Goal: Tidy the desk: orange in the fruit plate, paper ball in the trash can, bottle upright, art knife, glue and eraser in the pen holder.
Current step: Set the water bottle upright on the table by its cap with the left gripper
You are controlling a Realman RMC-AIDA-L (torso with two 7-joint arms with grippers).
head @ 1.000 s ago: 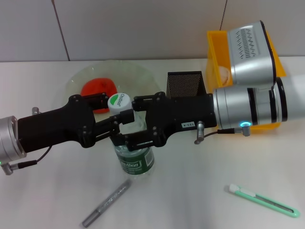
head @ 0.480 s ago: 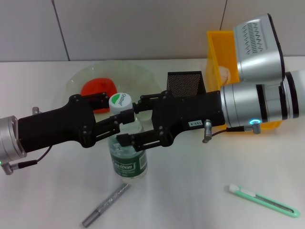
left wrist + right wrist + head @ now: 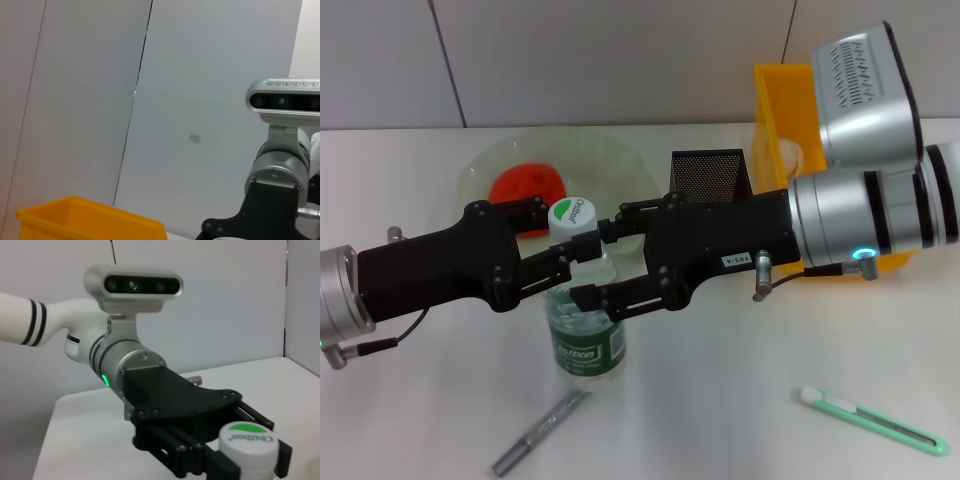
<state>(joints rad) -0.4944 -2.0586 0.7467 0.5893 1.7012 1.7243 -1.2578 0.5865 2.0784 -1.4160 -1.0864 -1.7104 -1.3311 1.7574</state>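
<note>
The bottle (image 3: 585, 335) hangs upright above the desk (image 3: 740, 400), its white cap (image 3: 572, 213) on top. My left gripper (image 3: 570, 262) reaches in from the left and is shut on the bottle's neck just under the cap (image 3: 248, 440). My right gripper (image 3: 603, 258) comes from the right, open, with a finger on either side of the bottle's shoulder. The orange (image 3: 527, 185) lies in the fruit plate (image 3: 480, 165). A pale paper ball (image 3: 790, 155) sits in the trash can (image 3: 775, 100). The glue (image 3: 540, 432) and the art knife (image 3: 870, 422) lie on the desk. The eraser is out of view.
The pen holder (image 3: 710, 175) stands behind my right gripper, between the fruit plate and the trash can (image 3: 90, 220). Both forearms cross the middle of the desk. A wall runs along the desk's far edge.
The bottle has swung from a tilt to upright, its base shifting left while the cap stayed put. My right arm has drawn back to the right. The left arm has not moved.
</note>
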